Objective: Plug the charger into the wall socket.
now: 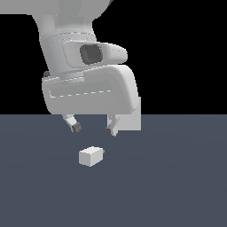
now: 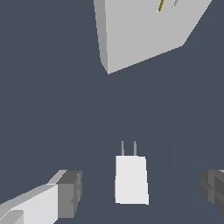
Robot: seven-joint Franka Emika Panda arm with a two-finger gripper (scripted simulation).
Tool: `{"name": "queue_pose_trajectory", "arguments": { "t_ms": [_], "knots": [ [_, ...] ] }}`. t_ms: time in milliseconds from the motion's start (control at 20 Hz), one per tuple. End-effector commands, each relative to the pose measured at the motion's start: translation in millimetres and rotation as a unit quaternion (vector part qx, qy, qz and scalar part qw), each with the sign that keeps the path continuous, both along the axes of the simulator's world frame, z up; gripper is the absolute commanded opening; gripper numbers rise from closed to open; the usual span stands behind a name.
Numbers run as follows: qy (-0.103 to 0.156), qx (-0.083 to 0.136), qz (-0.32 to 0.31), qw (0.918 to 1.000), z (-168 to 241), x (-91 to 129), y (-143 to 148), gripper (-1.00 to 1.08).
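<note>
The charger (image 1: 91,156), a small off-white block with short thin prongs on one end, lies on the dark floor. In the wrist view the charger (image 2: 131,179) sits between my two fingertips, its prongs pointing toward the wall socket (image 2: 144,30). That socket is a light-grey square panel with an orange-brown slot near its centre. In the exterior view only a corner of the wall socket (image 1: 133,120) shows behind my hand. My gripper (image 1: 94,129) hangs open just above the charger, touching nothing. In the wrist view the gripper (image 2: 142,192) straddles the block with wide gaps on both sides.
The dark grey-blue floor (image 1: 177,186) spreads all around the block. The arm's white wrist and hand (image 1: 88,84) fill the upper middle of the exterior view and hide most of the panel behind them.
</note>
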State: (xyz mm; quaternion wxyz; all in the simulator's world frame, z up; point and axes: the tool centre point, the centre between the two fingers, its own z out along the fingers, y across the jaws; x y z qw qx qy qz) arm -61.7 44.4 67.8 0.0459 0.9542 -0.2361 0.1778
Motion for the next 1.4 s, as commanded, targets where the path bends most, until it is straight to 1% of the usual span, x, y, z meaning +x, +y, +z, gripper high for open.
{"name": "queue_pose_trajectory", "arguments": {
  "t_ms": [0,250,650,1100,1350],
  "knots": [
    [-0.005,-0.002,-0.007,1.0000,-2,0,1,1.00],
    [-0.010,-0.003,-0.013,0.9999,-5,-1,1,1.00],
    [-0.009,-0.003,-0.013,0.9999,-10,-1,2,1.00],
    [-0.009,-0.002,-0.014,0.9999,-44,-2,2,1.00],
    [-0.009,-0.002,-0.014,0.9999,-56,-2,2,1.00]
  ]
}}
